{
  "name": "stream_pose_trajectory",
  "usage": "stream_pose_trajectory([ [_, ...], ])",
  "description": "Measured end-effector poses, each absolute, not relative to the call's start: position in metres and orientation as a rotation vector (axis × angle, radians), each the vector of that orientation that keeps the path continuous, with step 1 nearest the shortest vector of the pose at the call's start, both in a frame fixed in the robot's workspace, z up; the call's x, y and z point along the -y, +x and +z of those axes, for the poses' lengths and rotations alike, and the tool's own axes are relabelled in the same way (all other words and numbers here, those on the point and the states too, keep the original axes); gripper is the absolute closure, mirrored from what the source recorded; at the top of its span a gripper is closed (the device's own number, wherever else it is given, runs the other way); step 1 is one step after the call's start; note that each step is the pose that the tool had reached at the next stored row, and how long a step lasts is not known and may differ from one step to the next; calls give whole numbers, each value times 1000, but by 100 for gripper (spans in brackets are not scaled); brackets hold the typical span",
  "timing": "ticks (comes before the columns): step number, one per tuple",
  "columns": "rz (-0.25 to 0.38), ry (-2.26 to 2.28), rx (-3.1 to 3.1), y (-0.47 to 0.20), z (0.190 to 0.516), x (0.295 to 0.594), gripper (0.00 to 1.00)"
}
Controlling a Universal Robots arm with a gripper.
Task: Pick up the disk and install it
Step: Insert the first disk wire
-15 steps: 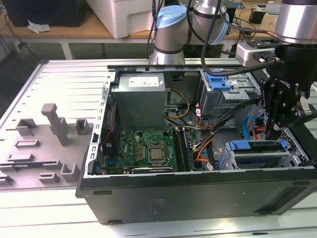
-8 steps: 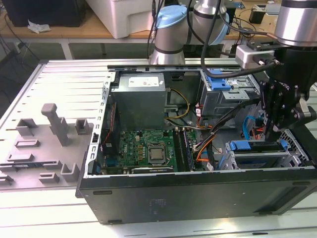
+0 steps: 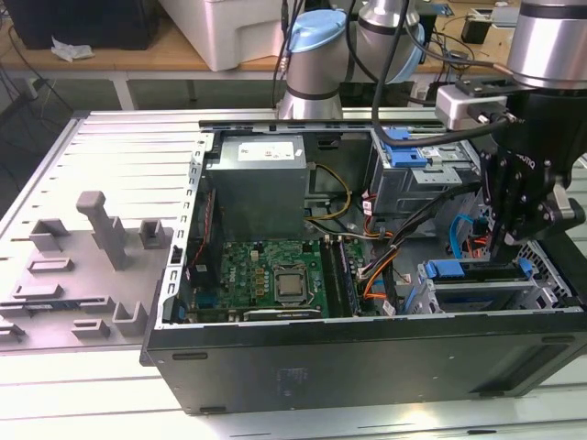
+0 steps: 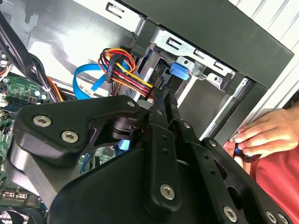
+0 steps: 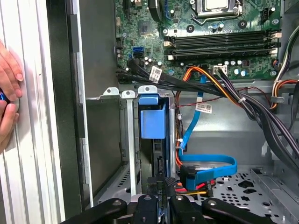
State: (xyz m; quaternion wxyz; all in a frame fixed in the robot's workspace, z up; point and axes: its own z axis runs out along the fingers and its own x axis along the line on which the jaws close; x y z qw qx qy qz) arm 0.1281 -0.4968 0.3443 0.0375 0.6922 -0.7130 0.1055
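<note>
Disk [image 5: 153, 122] stands on edge in bay [image 5: 128, 140], blue end toward motherboard [image 5: 219, 28]; hand [image 5: 164, 186] apparently pinches its rear edge.

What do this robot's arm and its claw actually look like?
The arm is silver metal tubing with light-blue joint caps and black cables along it. The gripper is matte black, built of hinged bars dotted with silver screws.

Open black computer case [image 3: 367, 367] lying on slatted metal surface [image 3: 119, 137]. Inside: green motherboard [image 3: 266, 261], grey power supply [image 3: 255, 188] beside it, blue flat cable [image 5: 208, 169], bundled coloured wires [image 4: 124, 70]. Grey fixture blocks [image 3: 101, 229] on the exterior view's left.
</note>
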Motion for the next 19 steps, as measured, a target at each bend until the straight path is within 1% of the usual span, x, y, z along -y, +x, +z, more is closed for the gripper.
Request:
stream_pose_trajectory([
  [19, 325, 2147, 2168, 128, 342, 497, 83],
])
